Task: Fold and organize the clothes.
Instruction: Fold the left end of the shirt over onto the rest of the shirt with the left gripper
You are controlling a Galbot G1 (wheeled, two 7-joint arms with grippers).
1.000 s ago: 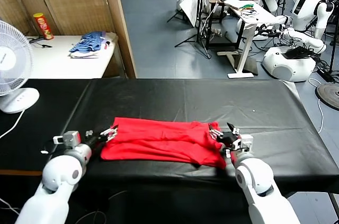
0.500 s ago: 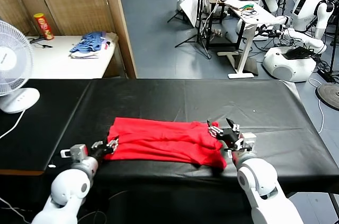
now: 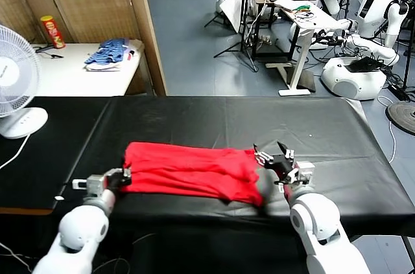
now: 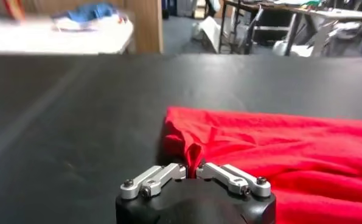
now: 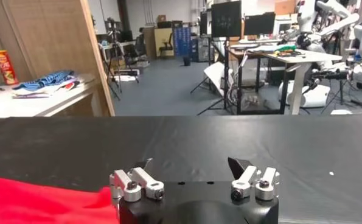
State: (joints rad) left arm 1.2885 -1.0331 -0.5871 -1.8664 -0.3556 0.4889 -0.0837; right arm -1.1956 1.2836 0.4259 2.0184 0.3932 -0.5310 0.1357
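Note:
The clothes are one red T-shirt lying flat and wrinkled on the black table, near its front edge. My left gripper is at the shirt's left edge, shut on a pinched fold of the red cloth. My right gripper hovers at the shirt's right end, open, with only black table between its fingers. The shirt's red edge shows beside it in the right wrist view. No print shows on the shirt.
A white fan stands at the table's left end. Behind it, a white side table holds a blue striped clothes pile and a red can. Desks, stands and other robots fill the room beyond.
My left gripper has closed on the shirt's left edge and drawn slightly down and left, shifting the cloth. The right gripper stayed open, shifting slightly.

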